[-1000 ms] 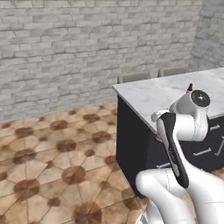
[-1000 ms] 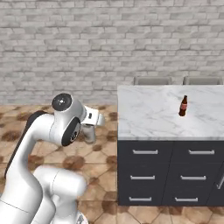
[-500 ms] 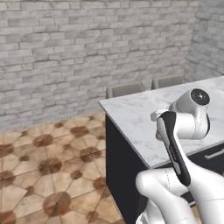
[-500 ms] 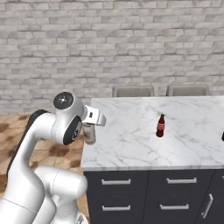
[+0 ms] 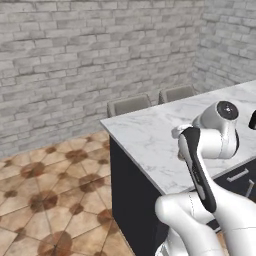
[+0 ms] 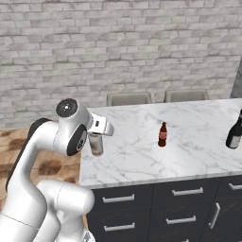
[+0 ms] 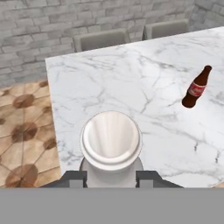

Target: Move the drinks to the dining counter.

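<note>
The cream bottle [image 7: 111,142] sits clamped in my jaws, over the dining counter's [image 6: 142,160] near-left corner. At two o'clock the brown bottle [image 7: 196,87] already stands there; the dark one [image 6: 234,133] too, seemingly. Only this one remains to set down.

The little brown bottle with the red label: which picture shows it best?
The right base view: the brown bottle stands upright and whole on the marble dining counter, seen side-on. The hand view shows it too, large but slanted, from above. In the left base view I cannot make it out.
</note>
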